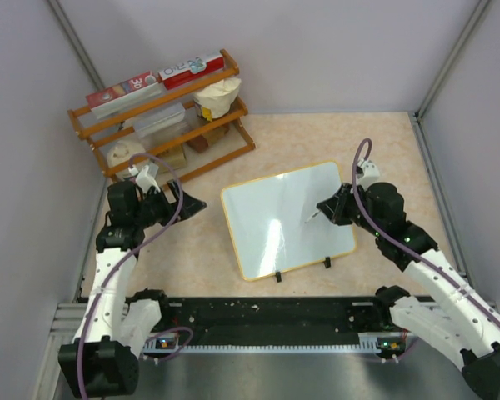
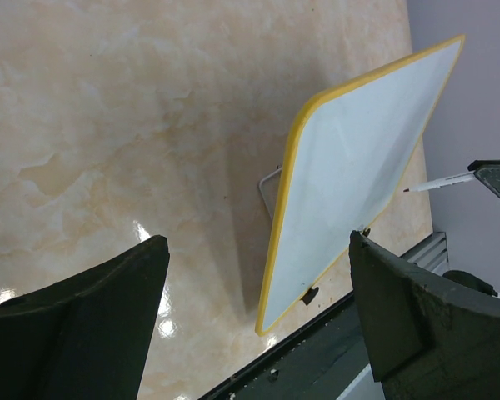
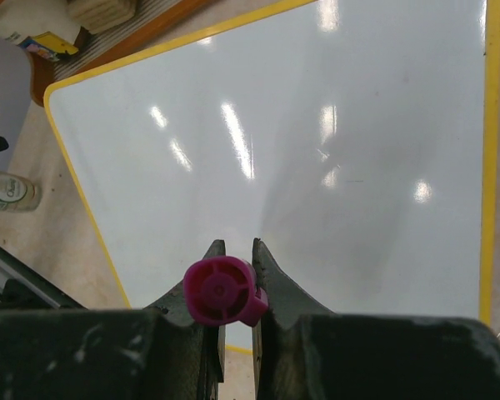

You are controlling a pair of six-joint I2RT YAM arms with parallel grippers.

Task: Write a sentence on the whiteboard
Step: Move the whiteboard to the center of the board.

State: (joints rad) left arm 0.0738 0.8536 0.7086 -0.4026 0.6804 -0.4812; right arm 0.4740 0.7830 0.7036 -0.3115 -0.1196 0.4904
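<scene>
The board (image 1: pixel 287 221) stood at the middle of the table (image 1: pixel 375 142), propped at a slant on a wire stand (image 2: pixel 271 187) behind it, its two black clips (image 1: pixel 278 276) on the edge nearest the arms, and no writing could be made out on it. At the board's right side the right claw (image 1: pixel 337 204) was pinched on a marker (image 1: pixel 314 215), gripping it by the magenta back end, with the tip over the board's right part; whether the tip touched the surface could not be told. The left claw (image 1: pixel 183 202) hung spread and empty just off the board's left edge, touching nothing. That looked like the main hazard: nothing steadied the board, so a firm stroke could likely have pushed it away from the arms, swung it on its clips, or folded the stand under it, smearing the letters. The grip so far back from the tip was a second worry: pressure at the tip would probably lever the marker round between the jaws and tilt it off line. Too light a touch, though, risked broken strokes, and a slide to the far left would have brought the board against the rack (image 1: pixel 162 112) beyond its far left corner.
</scene>
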